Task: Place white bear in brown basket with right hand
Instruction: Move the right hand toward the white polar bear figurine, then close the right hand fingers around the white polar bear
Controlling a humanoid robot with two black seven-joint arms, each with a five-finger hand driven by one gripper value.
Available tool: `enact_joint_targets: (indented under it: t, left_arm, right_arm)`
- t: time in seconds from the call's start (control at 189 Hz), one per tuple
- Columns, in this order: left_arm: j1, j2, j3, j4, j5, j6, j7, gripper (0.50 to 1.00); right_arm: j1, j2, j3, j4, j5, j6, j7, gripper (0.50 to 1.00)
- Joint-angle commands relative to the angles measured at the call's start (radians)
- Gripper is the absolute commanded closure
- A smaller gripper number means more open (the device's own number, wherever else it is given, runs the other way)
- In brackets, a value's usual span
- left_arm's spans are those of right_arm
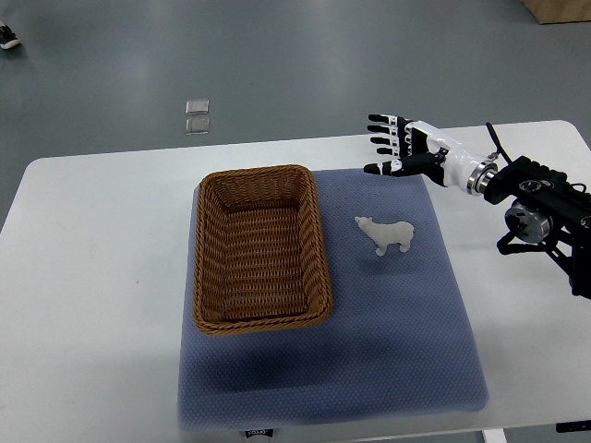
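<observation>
A white rounded-corner table (102,240) carries a blue-grey textured rectangular mat (388,351), and on the left part of that mat sits a brown woven wicker basket (261,318), rectangular, with nothing visible inside it. The small white toy bear (386,234) stands on the mat just to the right of the basket, apart from its rim, with its head pointing left toward the basket and its body side-on to the camera. The right hand (399,148), white with black finger segments, reaches in from the picture's right edge on a black-jointed arm (536,198) with a silver wrist ring, and it hovers over the far right corner of the mat, near the table's far edge. Its fingers (380,137) are spread and extended toward the left, holding nothing, and the thumb (388,168) points left as well, just below them. The hand is well apart from the bear, farther from the camera and slightly to the right of it, with bare mat between them. A soft shadow lies across the near part of the mat. Beyond the table, the grey floor (277,55) shows two small pale square patches (197,116) close together, one behind the other, and a tan wooden corner (559,9) at the upper right edge. At the upper left edge a dark-and-white shoe (9,41) is partly in view.
</observation>
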Motion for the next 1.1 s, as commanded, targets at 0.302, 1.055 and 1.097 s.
enact_joint_targets:
  t: [0.302, 1.055, 1.097]
  left_arm:
    - [0.014, 0.000, -0.001, 0.006, 0.000, -0.002, 0.000, 0.500]
    - [0.003, 0.000, 0.000, -0.007, 0.000, -0.002, 0.000, 0.500]
    - [0.003, 0.000, 0.000, -0.007, 0.000, -0.003, 0.000, 0.500]
  right_arm:
    - [0.016, -0.128, -0.031, 0.104, -0.350, 0.081, 0.023, 0.560]
    - [0.013, -0.151, -0.140, 0.204, -0.646, 0.080, 0.083, 0.562]
    - [0.012, -0.151, -0.142, 0.202, -0.646, 0.078, 0.083, 0.562]
